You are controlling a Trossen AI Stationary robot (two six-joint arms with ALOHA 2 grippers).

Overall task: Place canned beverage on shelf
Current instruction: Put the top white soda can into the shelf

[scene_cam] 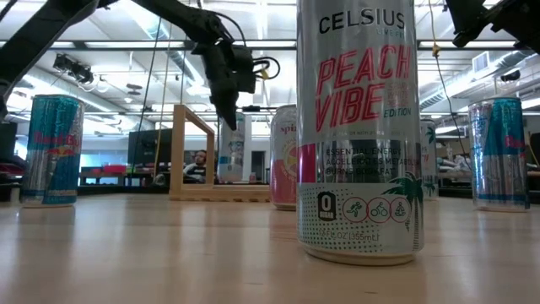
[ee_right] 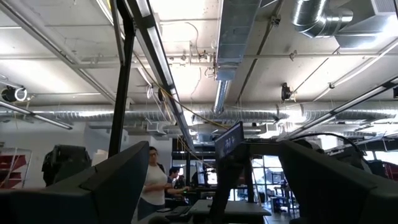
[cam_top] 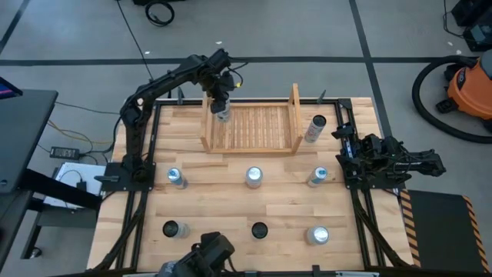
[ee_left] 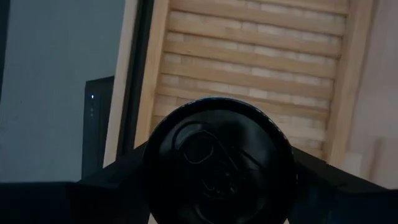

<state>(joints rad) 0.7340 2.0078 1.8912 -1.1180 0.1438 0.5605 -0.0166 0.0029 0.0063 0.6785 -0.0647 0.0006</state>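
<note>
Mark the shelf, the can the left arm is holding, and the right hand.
shelf (cam_top: 257, 129): high view, on the slatted base.
held can (ee_left: 217, 165): left wrist view, on its dark top.
right hand (cam_top: 437, 163): high view, between its fingertips, off the table's right edge.

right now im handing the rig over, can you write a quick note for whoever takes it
Left end effector: shut on a can, over the left rear corner of the shelf; can not released.
Right end effector: open, empty, parked off the table's right edge.
Shelf: no other can on its slats.
Table: one can right of the shelf, three in the middle row, three in the near row.
Left: release this can, then shelve the rest.
</note>
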